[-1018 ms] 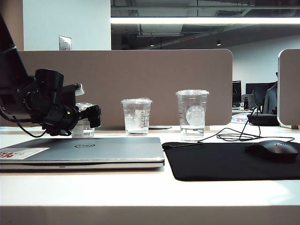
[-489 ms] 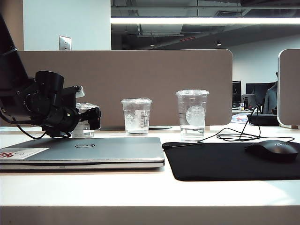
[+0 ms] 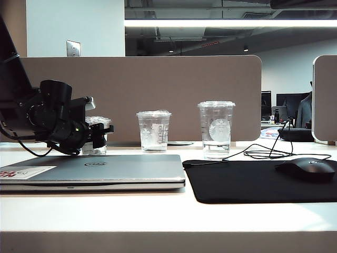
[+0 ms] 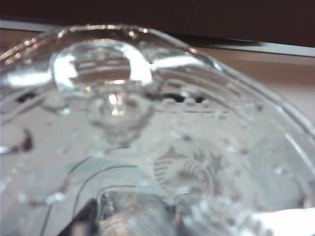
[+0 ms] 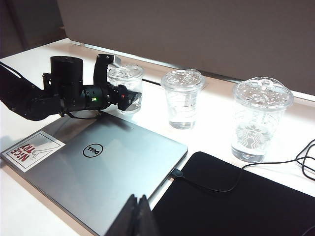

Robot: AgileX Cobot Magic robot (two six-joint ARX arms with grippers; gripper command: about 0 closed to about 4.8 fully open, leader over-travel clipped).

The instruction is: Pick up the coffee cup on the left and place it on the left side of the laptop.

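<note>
The coffee cup (image 3: 98,123), a short clear cup with a flat lid, stands on the white table behind the laptop (image 3: 105,167), at its left. My left gripper (image 3: 99,136) has its black fingers against both sides of the cup (image 5: 125,77), shut on it. The cup's clear lid (image 4: 162,123) fills the left wrist view, blurred. The closed silver Dell laptop (image 5: 110,169) lies flat with a white and red sticker. My right gripper (image 5: 138,216) is shut and empty, above the laptop's near right edge; the exterior view does not show it.
Right of the coffee cup stand a slightly taller clear cup (image 3: 153,132) and the tallest cup with a round logo (image 3: 216,129). A black mouse mat (image 3: 263,182) with a mouse (image 3: 305,168) and a cable lies right of the laptop. A beige partition (image 3: 158,84) closes the back.
The left gripper's fingers have closed in from wide open onto the sides of the coffee cup. The arm itself and the cup have stayed where they were.
</note>
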